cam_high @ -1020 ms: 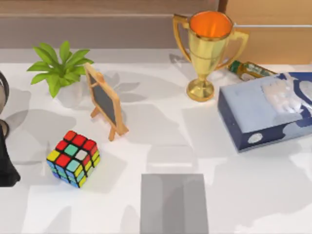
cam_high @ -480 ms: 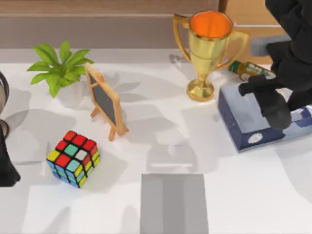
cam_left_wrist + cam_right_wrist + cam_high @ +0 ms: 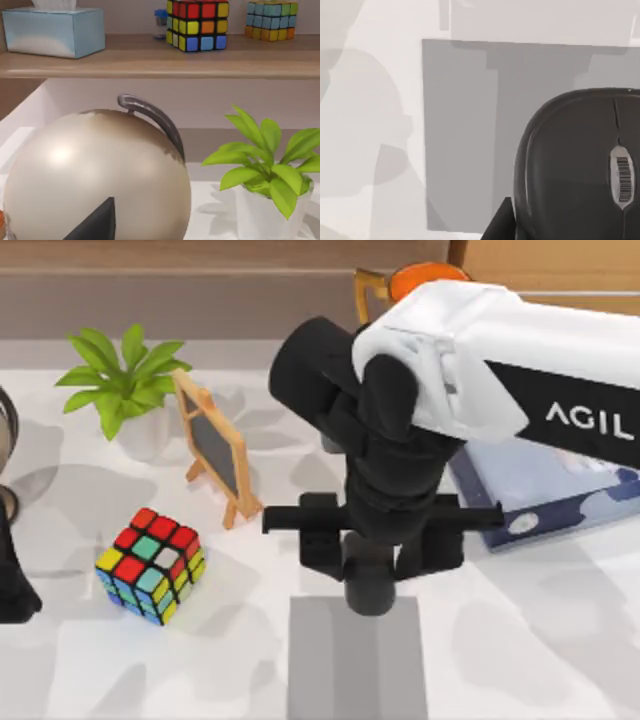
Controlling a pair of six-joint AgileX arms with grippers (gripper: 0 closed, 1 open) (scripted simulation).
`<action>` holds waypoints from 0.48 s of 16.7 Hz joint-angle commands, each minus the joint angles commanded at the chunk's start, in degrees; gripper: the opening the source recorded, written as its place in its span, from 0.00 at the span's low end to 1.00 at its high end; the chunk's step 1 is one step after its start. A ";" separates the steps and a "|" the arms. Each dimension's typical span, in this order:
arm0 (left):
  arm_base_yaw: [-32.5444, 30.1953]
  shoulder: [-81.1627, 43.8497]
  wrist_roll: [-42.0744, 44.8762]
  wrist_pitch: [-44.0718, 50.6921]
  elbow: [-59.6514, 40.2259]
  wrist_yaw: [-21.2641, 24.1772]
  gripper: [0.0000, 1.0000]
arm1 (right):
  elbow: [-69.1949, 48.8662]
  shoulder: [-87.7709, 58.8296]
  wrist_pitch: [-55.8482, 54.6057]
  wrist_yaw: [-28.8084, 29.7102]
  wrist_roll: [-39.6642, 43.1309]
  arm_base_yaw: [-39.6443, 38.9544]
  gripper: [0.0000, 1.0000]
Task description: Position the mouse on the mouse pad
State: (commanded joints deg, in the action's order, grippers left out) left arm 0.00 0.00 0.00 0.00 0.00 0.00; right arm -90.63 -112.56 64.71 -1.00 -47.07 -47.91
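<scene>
Hovering: one mouse point(image 3: 575, 165), one mouse pad point(image 3: 357, 665).

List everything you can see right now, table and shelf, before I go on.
mouse: 1, dark grey, overlapping the pad in the right wrist view; whether it is resting on it I cannot tell
mouse pad: 1, grey, front centre of the table
Rubik's cube: 1, multicoloured, table's left
plant: 1, green, back left
chalkboard: 1, wood-framed, right of the plant
trophy: 1, gold, back, mostly behind the right arm
tissue box: 1, dark blue, table's right
round vessel: 1, beige, close to the left wrist camera
shelf items: pale blue box, two cubes
right gripper: over the pad's far edge
left arm: parked, table's left edge
</scene>
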 joint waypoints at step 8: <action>0.00 0.00 0.00 0.00 0.00 0.00 1.00 | 2.81 -1.89 -0.96 -0.29 -6.45 -3.78 0.00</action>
State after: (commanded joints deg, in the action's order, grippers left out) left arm 0.00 0.00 0.00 0.00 0.00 0.00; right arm -87.82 -114.44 63.75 -1.29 -53.52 -51.69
